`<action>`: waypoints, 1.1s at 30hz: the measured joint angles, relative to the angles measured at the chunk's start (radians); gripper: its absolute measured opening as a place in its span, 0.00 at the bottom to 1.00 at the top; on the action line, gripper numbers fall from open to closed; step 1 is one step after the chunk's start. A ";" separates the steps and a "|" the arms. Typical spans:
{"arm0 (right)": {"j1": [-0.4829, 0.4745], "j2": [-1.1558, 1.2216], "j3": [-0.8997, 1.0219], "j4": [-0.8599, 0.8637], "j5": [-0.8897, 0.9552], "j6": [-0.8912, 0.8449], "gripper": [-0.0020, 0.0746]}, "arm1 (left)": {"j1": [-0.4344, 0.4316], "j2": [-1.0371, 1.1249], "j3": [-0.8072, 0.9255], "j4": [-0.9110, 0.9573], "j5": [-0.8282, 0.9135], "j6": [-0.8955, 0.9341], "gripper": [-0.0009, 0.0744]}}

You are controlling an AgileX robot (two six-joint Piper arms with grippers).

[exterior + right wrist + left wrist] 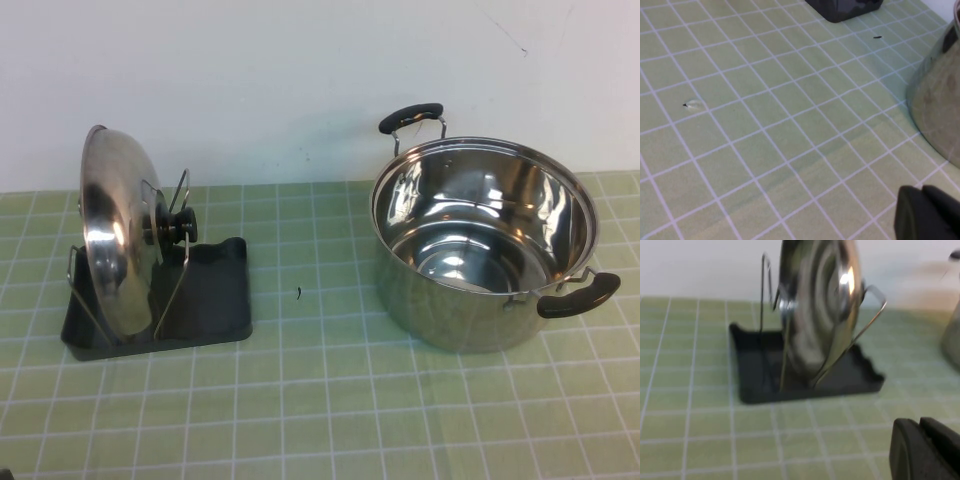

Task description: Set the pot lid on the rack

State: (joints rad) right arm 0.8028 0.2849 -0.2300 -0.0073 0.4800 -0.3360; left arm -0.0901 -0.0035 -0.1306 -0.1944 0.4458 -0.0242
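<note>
The shiny steel pot lid (118, 235) stands on edge in the black rack (210, 300). It leans between the rack's wire loops (180, 195), its black knob (180, 226) facing the pot. In the left wrist view the lid (820, 305) sits upright in the rack (760, 375) with nothing holding it. My left gripper (920, 426) is shut and empty, raised over the mat, well back from the rack. My right gripper (921, 192) is shut and empty, raised over the mat in front of the pot. Neither gripper shows in the high view.
The deep steel pot (485, 245) with two black handles stands open and empty at the right. A green checked mat (320, 400) covers the table. A small dark speck (299, 292) lies between rack and pot. A white wall runs behind.
</note>
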 joint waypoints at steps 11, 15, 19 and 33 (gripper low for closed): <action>0.000 0.000 0.000 0.007 0.004 0.000 0.02 | 0.000 -0.011 0.140 0.071 -0.104 -0.084 0.01; 0.000 0.000 0.000 0.007 0.004 0.000 0.02 | 0.000 -0.011 0.140 0.074 -0.104 -0.033 0.01; 0.000 0.000 0.000 0.007 0.004 0.000 0.02 | 0.002 -0.011 0.140 0.074 -0.104 0.002 0.01; 0.000 0.000 0.000 0.007 0.004 0.000 0.02 | 0.051 -0.011 0.140 0.074 -0.104 0.011 0.01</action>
State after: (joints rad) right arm 0.8028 0.2849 -0.2300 0.0000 0.4837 -0.3360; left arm -0.0392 -0.0141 0.0092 -0.1204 0.3421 -0.0128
